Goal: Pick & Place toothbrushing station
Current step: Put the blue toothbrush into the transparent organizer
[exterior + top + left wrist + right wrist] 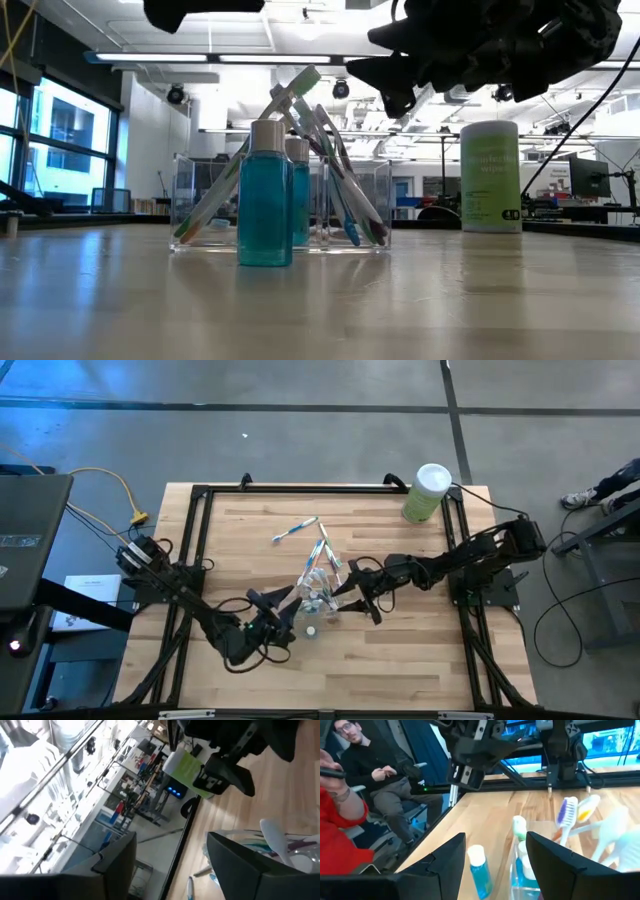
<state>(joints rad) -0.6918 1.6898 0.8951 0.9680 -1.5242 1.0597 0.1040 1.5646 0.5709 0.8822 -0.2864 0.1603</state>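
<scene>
The left gripper (272,622) hangs just beside the clear holder (318,598), on the near-left of it, jaws parted and nothing between them; to my eye it has let go or is lining up, which would explain why it sits so close without touching. The right gripper (352,596) waits on the holder's opposite side, also spread and empty, perhaps ready to steady it.

The holder stands mid-table, a see-through box with pastel toothbrushes (330,160) leaning out of it crosswise, heads up. A small blue-filled bottle with a pale cap (265,195) stands just in front of the holder, a second one behind it. Several stray toothbrushes lie beyond the holder, one of them to the left, well apart.
</scene>
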